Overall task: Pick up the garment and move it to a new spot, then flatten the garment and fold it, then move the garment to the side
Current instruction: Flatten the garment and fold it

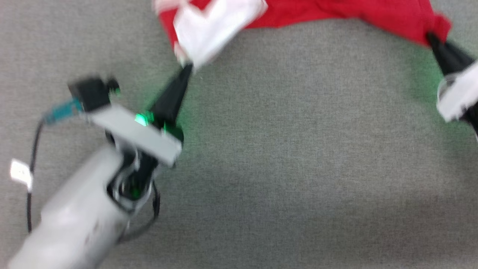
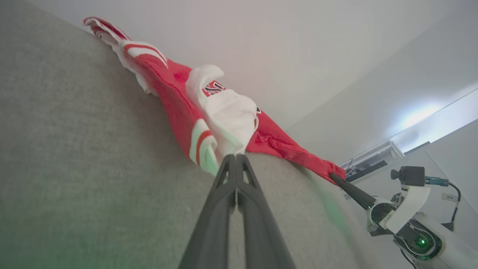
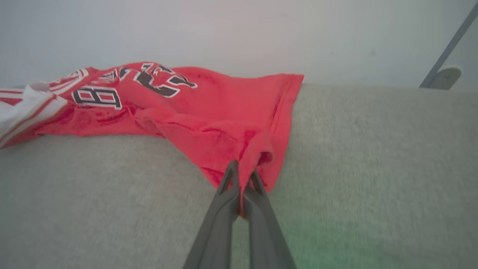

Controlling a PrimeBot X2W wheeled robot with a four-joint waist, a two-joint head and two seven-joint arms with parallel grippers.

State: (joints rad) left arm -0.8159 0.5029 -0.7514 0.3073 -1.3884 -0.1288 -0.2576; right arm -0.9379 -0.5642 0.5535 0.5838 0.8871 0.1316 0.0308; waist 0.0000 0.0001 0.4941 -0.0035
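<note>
Dark tapered fingers of the left gripper are clenched on a thin white fold of the bright red knit garment, right beside its white-and-red striped trim. The right gripper is pinched tight on a bunched corner of the plain red hem, a tuck of cloth showing between its tips.

Outward from both grips, the garment lies on the grey felt-like surface at the far side of the head view, well ahead of the robot. Its two near corners are drawn back toward the grippers.

Its long axis runs side to side across the robot's front, from one gripper to the other. The white panel and stripes are at the robot's left, the plain red hem at its right, and the lettered face is up.

Both bites look shallow. If the arms spread or lift unevenly, I judge the white fold could slip out first. Drag on the rough surface could also bunch the far half or skew the cloth before it is laid flat.
</note>
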